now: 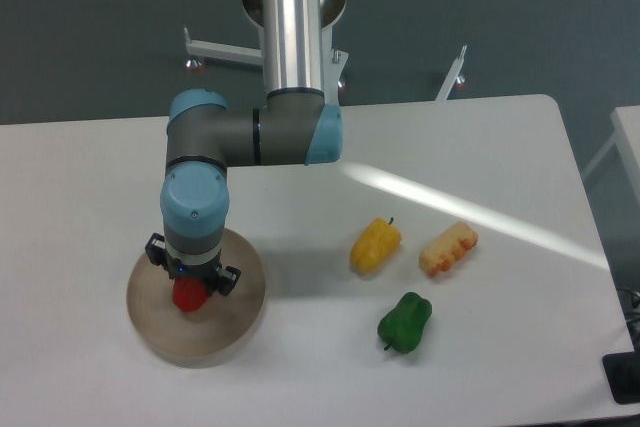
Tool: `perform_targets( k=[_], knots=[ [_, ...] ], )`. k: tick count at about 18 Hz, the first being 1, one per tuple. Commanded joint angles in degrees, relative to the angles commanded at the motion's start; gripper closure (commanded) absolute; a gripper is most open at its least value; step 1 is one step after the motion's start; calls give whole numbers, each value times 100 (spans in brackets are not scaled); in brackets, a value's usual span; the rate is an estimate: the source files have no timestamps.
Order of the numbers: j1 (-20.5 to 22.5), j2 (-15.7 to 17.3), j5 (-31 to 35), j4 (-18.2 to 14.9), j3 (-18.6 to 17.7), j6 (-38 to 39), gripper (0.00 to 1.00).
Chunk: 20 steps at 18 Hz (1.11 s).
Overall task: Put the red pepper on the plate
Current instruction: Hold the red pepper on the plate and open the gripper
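Observation:
The red pepper (189, 296) shows as a small glossy red shape poking out from under my gripper (191, 285), over the middle of the plate (237, 312). The plate is a round beige-tan disc at the table's front left. My gripper points straight down and is shut on the red pepper. The wrist hides the fingertips and the pepper's top. Whether the pepper touches the plate's surface cannot be told.
To the right lie a yellow pepper (375, 245), an orange-yellow ridged toy food (448, 248) and a green pepper (404, 322). The arm's forearm and elbow (255, 134) stand above the table's middle-left. The table's right edge (585, 207) is near the toys.

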<state>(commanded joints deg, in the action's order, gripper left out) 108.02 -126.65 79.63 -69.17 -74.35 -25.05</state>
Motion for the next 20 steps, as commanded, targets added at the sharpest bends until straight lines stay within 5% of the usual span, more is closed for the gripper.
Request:
perform_targets(
  k=[8,20],
  knots=[
    [0,-9,0,18,-26,-9,38],
    [52,87,-9,9,-44,-9,0]
  ],
)
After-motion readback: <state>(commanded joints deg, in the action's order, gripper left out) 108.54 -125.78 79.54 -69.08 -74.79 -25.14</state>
